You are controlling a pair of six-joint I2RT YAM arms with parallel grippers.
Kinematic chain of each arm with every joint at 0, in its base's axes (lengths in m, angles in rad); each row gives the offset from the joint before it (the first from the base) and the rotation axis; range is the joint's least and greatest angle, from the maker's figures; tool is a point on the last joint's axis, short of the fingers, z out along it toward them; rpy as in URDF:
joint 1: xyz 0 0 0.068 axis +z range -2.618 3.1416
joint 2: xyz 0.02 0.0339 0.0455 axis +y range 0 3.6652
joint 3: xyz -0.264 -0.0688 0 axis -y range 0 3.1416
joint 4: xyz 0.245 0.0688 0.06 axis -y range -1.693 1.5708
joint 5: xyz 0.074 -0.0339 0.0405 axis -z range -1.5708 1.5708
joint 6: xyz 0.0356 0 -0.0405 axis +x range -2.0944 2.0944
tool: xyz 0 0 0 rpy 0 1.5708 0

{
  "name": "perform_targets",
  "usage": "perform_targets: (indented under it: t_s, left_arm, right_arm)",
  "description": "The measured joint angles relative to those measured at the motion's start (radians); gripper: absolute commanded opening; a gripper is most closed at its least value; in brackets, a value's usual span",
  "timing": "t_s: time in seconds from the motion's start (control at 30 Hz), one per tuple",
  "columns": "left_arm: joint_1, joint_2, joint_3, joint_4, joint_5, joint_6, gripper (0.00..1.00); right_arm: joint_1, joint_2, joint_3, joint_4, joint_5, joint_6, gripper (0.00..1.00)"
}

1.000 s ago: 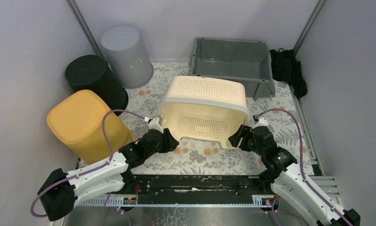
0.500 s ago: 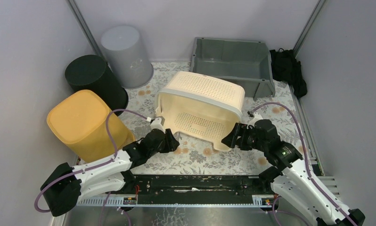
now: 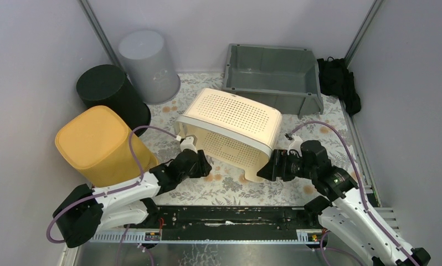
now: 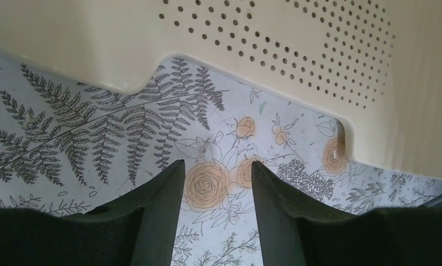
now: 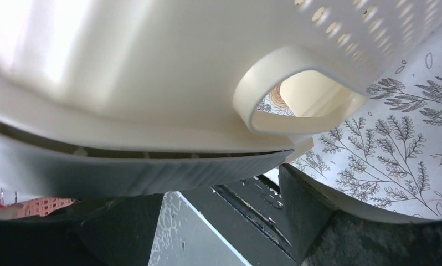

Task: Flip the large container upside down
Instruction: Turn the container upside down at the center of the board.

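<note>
The left gripper [image 3: 204, 166] hovers over the floral mat [image 3: 224, 188] with its 2 fingers apart and nothing between them, just short of the near left edge of the cream perforated laundry basket [image 3: 230, 124]. The right gripper [image 3: 267, 166] stands spread too, at the basket's near right rim beside a handle hole. The basket lies mid-mat, tilted, its bottom facing the back. On the left stand 3 upturned bins: yellow [image 3: 97, 141], black [image 3: 105, 88] and grey [image 3: 147, 61]. A grey crate [image 3: 268, 49] leans at the back.
</note>
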Motion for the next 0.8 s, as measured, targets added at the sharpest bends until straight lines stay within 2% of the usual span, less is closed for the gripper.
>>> perform_targets:
  t_s: [0.33, 0.6, 0.8]
  left_arm:
    - [0.025, 0.017, 0.067, -0.004, -0.008, 0.036, 0.56]
    - [0.032, -0.008, 0.135, -0.030, 0.023, 0.050, 0.56]
    - [0.032, -0.087, 0.157, -0.100, 0.054, 0.051, 0.56]
  right_arm:
    - [0.000, -0.010, 0.140, -0.076, -0.011, -0.066, 0.79]
    - [0.000, 0.008, 0.368, -0.100, 0.133, -0.079, 0.78]
    - [0.000, 0.152, 0.539, -0.125, 0.301, -0.116, 0.78]
